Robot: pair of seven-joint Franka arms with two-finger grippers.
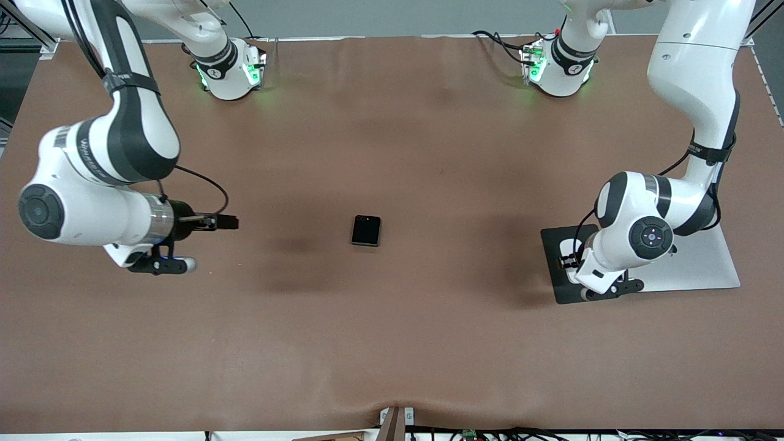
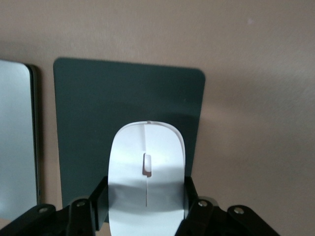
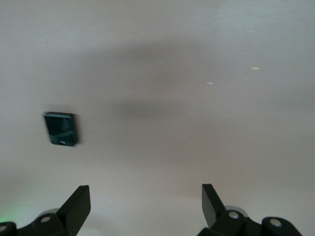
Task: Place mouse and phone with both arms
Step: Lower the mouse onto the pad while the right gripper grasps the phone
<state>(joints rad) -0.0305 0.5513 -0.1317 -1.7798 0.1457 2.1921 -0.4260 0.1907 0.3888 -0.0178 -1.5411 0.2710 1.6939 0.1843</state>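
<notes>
No brand names or labels can really be read here; some dark lettering is printed on the right arm's [image 1: 98, 165] white link at the middle left of the front view, but it can't be made out.

The mouse [image 2: 146, 177] is clamped between the fingers [image 2: 98, 201] of the left gripper [image 2: 146, 204], low in the centre of the left wrist view, and it's held over the dark mat [image 2: 123, 108]. A silver slab [image 2: 17, 137] with a dark edge is seen just beside the mat at the left edge of that frame. In the front view the left gripper [image 1: 597, 278] is found at the lower right, over the mat [image 1: 560, 263], with the mouse partly hidden under the arm.

The phone [image 1: 366, 231] is lying flat on the brown table [image 1: 392, 343] near the centre of the front view, well apart from both grippers. The right gripper [image 3: 146, 209] is spread wide with nothing between its fingers [image 3: 78, 204]; the phone [image 3: 61, 129] shows up at the middle left of the right wrist view. In the front view the right gripper [image 1: 162, 264] is seen at the middle left, over bare table
</notes>
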